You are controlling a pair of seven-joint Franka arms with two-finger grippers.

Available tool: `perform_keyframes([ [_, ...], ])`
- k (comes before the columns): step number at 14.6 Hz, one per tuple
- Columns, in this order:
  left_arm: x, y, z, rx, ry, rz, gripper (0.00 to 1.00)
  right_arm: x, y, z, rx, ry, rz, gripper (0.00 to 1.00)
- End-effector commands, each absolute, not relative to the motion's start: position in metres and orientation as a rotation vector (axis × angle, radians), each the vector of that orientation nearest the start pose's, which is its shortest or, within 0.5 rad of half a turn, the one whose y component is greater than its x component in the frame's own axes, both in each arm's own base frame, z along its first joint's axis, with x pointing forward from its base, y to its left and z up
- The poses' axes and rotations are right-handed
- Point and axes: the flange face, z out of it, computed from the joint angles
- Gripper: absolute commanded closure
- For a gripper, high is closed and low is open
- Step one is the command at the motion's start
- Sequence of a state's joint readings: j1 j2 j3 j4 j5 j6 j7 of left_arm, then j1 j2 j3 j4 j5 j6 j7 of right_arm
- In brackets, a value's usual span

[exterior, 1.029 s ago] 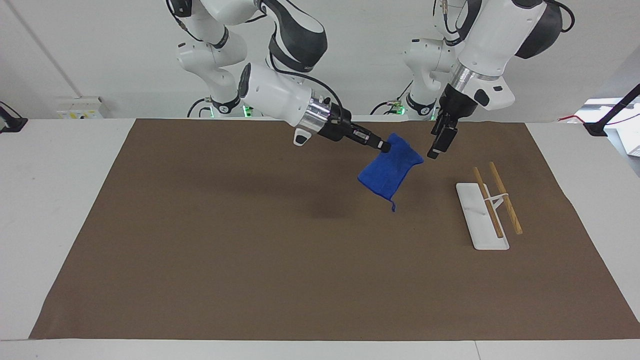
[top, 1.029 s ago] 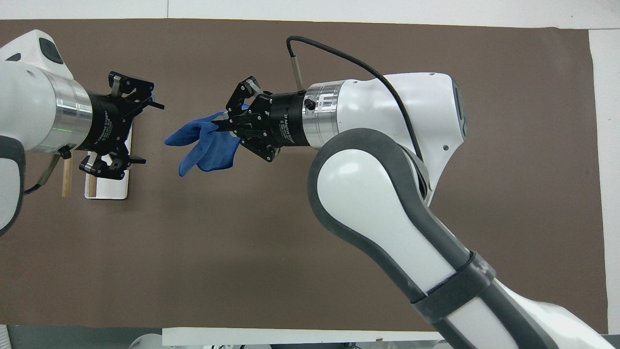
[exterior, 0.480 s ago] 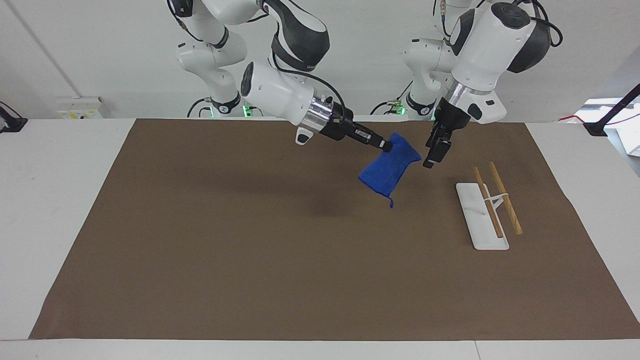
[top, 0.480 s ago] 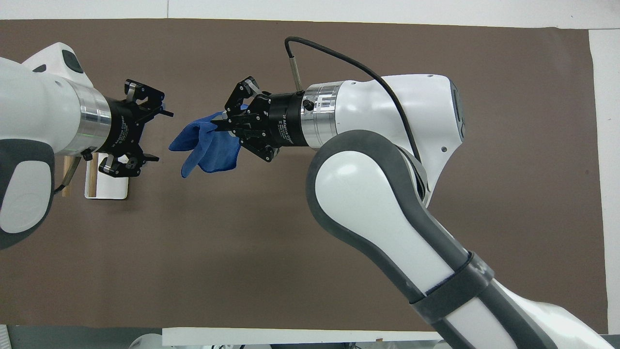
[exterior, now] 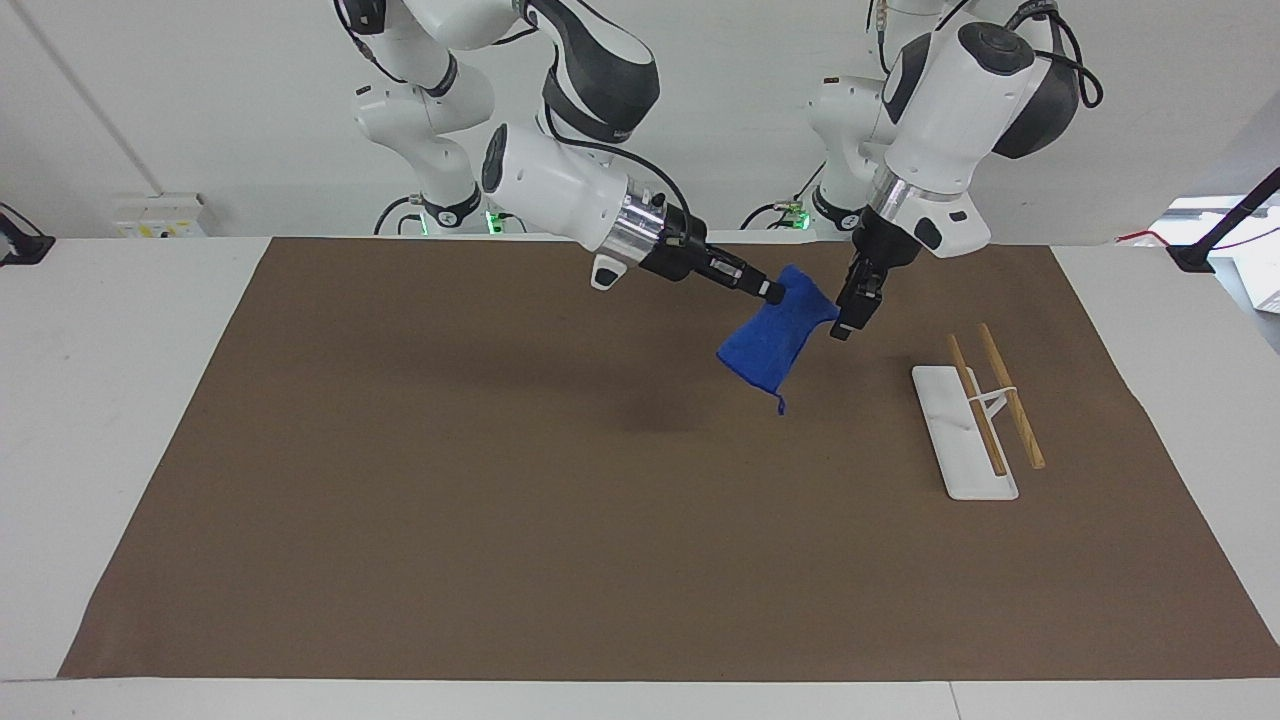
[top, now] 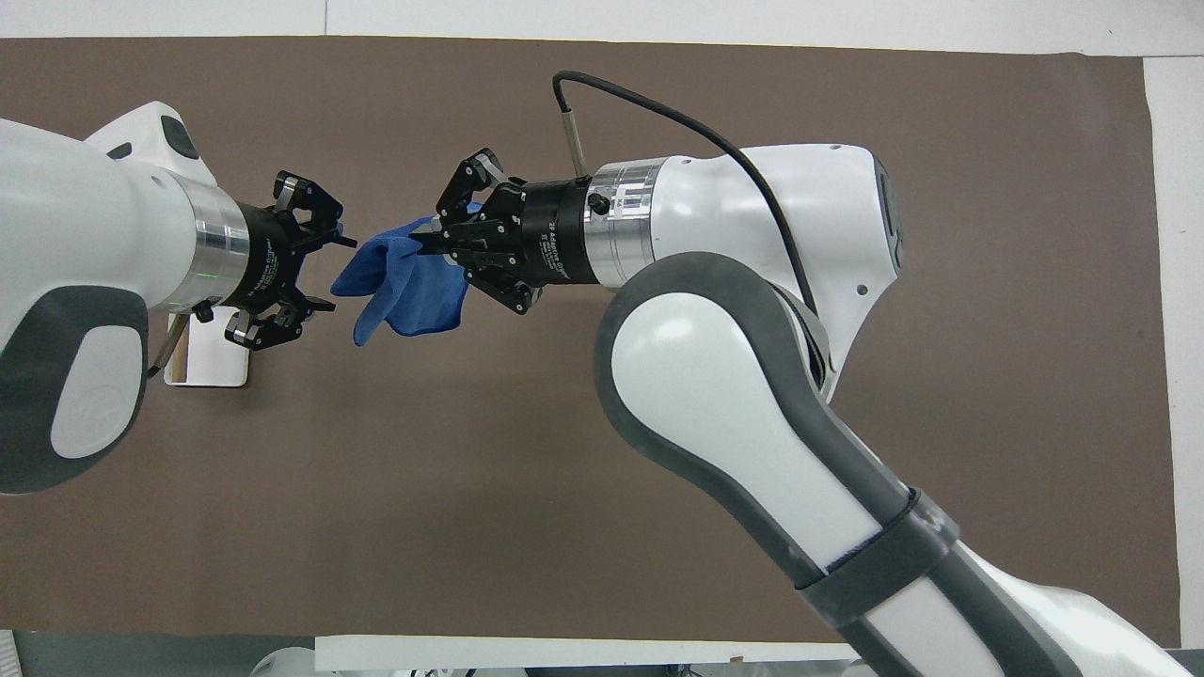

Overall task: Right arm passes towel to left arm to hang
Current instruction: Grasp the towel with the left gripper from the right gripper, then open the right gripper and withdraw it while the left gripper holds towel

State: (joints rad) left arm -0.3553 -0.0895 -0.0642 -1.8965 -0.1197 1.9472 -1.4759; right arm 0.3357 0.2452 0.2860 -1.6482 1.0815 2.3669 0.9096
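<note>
- Our left gripper (exterior: 838, 331) has come in from beside the rack to the towel's (exterior: 775, 340) free corner; its fingers have narrowed over the last second but are still parted, the corner just at their tips, nothing gripped yet
- Our right gripper (exterior: 772, 292) stays clamped on the towel's upper edge, holding it in the air over the brown mat (exterior: 500, 500); the loop dangles from the lowest corner
- We judge the handover close: once the left closes fully, the right can let go
- The rack (exterior: 975, 415), toward the left arm's end, waits bare
</note>
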Motion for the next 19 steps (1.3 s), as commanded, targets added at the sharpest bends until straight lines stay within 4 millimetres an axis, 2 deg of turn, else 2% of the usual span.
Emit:
perform_keyframes([
  [1, 0.485, -0.236, 0.546, -2.844, -1.732, 0.022, 0.52, 0.553, 0.385, 0.533, -1.855, 0.983, 0.453, 1.00],
  [2, 0.485, -0.236, 0.546, -2.842, -1.733, 0.023, 0.64, 0.554, 0.384, 0.533, -1.854, 0.985, 0.451, 1.00],
  [3, 0.484, -0.237, 0.546, -2.844, -1.728, 0.025, 0.86, 0.554, 0.384, 0.533, -1.854, 0.985, 0.451, 1.00],
  [4, 0.485, -0.237, 0.546, -2.846, -1.727, 0.023, 0.99, 0.554, 0.384, 0.533, -1.854, 0.985, 0.451, 1.00],
  [10, 0.491, -0.235, 0.555, -2.846, -1.736, 0.016, 1.00, 0.553, 0.383, 0.532, -1.856, 0.986, 0.451, 0.99],
  [11, 0.493, -0.234, 0.557, -2.847, -1.737, 0.013, 1.00, 0.554, 0.383, 0.531, -1.857, 0.988, 0.452, 0.95],
  [12, 0.493, -0.234, 0.562, -2.843, -1.732, 0.014, 1.00, 0.554, 0.382, 0.531, -1.858, 0.987, 0.451, 0.79],
  [15, 0.503, -0.229, 0.581, -2.837, -1.731, 0.019, 1.00, 0.554, 0.383, 0.531, -1.860, 0.985, 0.447, 0.74],
  [16, 0.507, -0.225, 0.589, -2.836, -1.742, 0.013, 1.00, 0.554, 0.382, 0.531, -1.860, 0.984, 0.445, 0.63],
  [17, 0.512, -0.218, 0.590, -2.809, -1.752, 0.035, 1.00, 0.554, 0.382, 0.531, -1.875, 0.970, 0.430, 0.34],
  [18, 0.513, -0.210, 0.592, -2.777, -1.746, 0.047, 1.00, 0.554, 0.382, 0.531, -1.892, 0.947, 0.411, 0.00],
  [19, 0.514, -0.205, 0.597, -2.764, -1.729, 0.007, 1.00, 0.553, 0.381, 0.527, -1.942, 0.896, 0.370, 0.00],
])
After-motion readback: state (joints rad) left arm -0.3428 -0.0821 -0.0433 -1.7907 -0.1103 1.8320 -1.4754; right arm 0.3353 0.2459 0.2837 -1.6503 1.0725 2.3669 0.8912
